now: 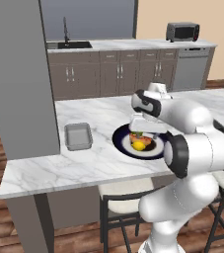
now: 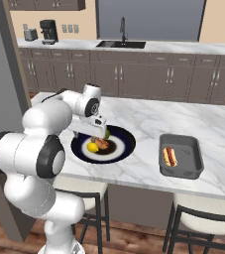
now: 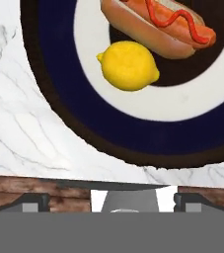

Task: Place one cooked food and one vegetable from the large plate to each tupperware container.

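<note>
**Claw spread wide above the plate, food just ahead**

We are over the large plate (image 1: 119, 140) at the centre of the left base picture, on the marble counter (image 1: 84, 163). The gripper (image 3: 111, 197) has its fingertips (image 3: 32, 201) far apart at the bottom corners of the hand picture, and nothing sits between them. It hangs over the plate's near rim and the counter edge, not yet over the food.

Here is what matters for us. In the hand picture the lemon (image 3: 128, 65) lies above the claw, slightly right of centre, on the plate's white ring. The hot dog (image 3: 160, 27) lies farther up toward the upper right, its long axis slanting from upper left down to the right, just beside the lemon. We judge the reach has to carry forward, up the frame, to get over either one.

Now the views differ. The right base picture shows the tupperware container (image 2: 181, 155) at right, well apart from the plate, with a hot dog in the tray (image 2: 169, 156). The left base picture shows the other container (image 1: 78, 136) left of the plate, nothing in it. The right base picture also shows something green (image 2: 107, 134) under the hand; we cannot tell what it is.
</note>
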Robot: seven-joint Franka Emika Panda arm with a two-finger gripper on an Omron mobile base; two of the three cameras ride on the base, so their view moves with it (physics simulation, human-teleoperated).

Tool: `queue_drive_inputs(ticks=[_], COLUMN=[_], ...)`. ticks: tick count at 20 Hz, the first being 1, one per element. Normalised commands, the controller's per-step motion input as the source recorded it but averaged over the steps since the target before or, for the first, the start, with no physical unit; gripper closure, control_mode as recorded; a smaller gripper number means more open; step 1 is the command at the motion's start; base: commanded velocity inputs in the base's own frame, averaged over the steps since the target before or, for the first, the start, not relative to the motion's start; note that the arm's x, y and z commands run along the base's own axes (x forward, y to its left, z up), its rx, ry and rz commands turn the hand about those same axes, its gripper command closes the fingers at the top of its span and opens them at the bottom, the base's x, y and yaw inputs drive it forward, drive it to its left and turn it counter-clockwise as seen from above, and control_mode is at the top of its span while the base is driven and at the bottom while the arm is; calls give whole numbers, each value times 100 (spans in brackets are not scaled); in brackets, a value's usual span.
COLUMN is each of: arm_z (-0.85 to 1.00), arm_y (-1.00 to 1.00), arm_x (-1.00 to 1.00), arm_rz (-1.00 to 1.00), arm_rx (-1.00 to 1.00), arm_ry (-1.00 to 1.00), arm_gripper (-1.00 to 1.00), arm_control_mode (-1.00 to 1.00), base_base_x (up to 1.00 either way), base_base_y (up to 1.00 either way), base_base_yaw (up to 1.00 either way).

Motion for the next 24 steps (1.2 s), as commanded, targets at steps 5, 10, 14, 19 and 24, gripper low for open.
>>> queue_drive_inputs(ticks=[5, 10, 14, 19, 24], arm_z=[-29, -43, -41, -30, -17], arm_y=[0, 0, 0, 0, 0], arm_x=[22, 0, 2, 17, 35], arm_rz=[-12, -9, -7, -4, -3], arm_rx=[-3, -3, -4, -2, -1], arm_ry=[8, 2, 0, 0, 0], arm_gripper=[-100, -100, -100, -100, -100], arm_control_mode=[-100, -100, -100, -100, -100], base_base_x=[0, 0, 0, 0, 0], base_base_y=[0, 0, 0, 0, 0], base_base_yaw=[0, 0, 0, 0, 0])
